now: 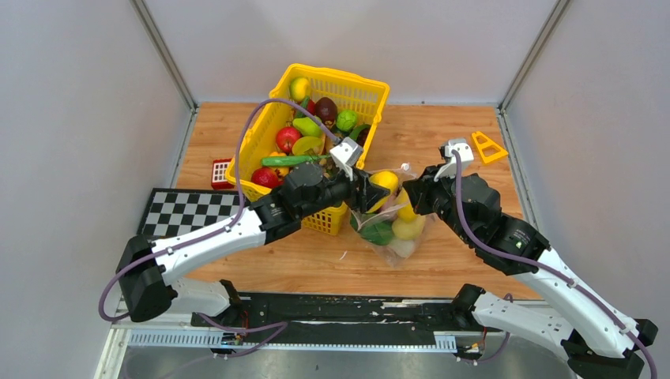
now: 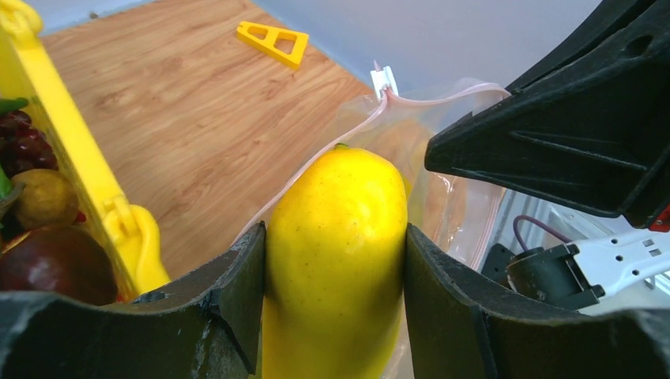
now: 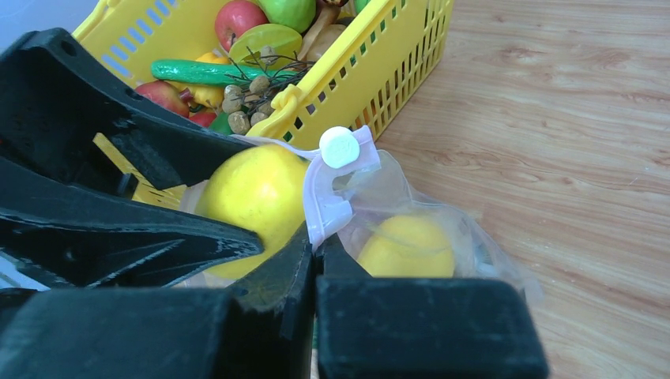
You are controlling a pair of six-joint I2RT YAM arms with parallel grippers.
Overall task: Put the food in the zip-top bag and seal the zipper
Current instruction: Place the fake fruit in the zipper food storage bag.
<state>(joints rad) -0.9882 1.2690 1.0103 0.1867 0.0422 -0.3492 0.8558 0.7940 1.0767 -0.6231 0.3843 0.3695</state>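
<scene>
My left gripper [image 1: 371,192] is shut on a glossy yellow fruit [image 2: 336,237], gripped on both sides and held at the open mouth of the zip-top bag [image 1: 393,237]. The pale pink zipper [image 2: 316,167] curves round behind the fruit to its white slider [image 2: 383,79]. My right gripper [image 3: 314,241] is shut on the mouth edge just below the slider [image 3: 340,148] and holds it up. Inside the bag lie another yellow fruit [image 3: 407,245] and a green piece [image 1: 379,233]. More food fills the yellow basket [image 1: 371,83].
The basket stands right behind and left of the bag, partly under my left arm. A yellow triangle block [image 1: 488,148] lies at the back right. A red block [image 1: 222,172] and a checkerboard [image 1: 190,212] sit at the left. Grey walls close in three sides.
</scene>
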